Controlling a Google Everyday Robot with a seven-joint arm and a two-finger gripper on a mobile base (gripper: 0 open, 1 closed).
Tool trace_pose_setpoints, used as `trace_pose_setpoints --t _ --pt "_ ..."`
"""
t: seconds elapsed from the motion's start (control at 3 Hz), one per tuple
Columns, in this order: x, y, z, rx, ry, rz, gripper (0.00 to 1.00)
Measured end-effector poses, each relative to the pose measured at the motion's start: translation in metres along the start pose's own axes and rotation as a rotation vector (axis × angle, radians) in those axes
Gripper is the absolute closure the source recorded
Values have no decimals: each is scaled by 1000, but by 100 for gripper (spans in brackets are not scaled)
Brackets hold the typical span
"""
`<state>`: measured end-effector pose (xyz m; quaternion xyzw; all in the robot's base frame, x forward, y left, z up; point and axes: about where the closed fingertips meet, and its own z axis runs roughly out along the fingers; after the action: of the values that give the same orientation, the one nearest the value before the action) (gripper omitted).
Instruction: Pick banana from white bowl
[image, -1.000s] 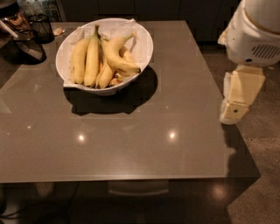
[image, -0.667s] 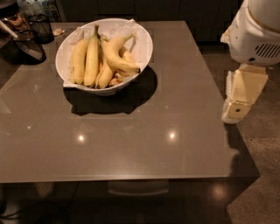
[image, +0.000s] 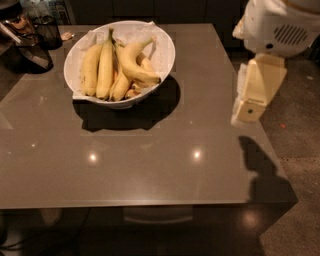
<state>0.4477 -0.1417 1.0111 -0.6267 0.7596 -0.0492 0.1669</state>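
The white bowl (image: 161, 46) stands on the far left part of the brown table (image: 150, 155), lined with white paper. Several yellow bananas lie in it. The banana (image: 131, 64) is the strongly curved one on the right side of the pile, pale stem pointing up right, dark tip low at the right. Straighter bananas (image: 104, 67) lie to its left. My gripper (image: 248, 109) hangs from the white arm (image: 280, 25) over the table's right edge. It is well to the right of the bowl, apart from it, and holds nothing that I can see.
A dark mesh cup (image: 50, 31) and other dark items (image: 27, 52) stand at the far left corner. The table's right edge runs under the gripper, with speckled floor (image: 300, 150) beyond it. The front edge is near the bottom of the view.
The gripper has shifted a little left and up, from beside the table's right edge to over it. The bowl and bananas have not moved.
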Motion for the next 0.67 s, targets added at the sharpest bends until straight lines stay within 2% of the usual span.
trace_pose_setpoints --t 0.33,0.67 --pt "-38 -13 -2 -1 2 -24 0" --pt "-60 -29 6 21 36 -78 0"
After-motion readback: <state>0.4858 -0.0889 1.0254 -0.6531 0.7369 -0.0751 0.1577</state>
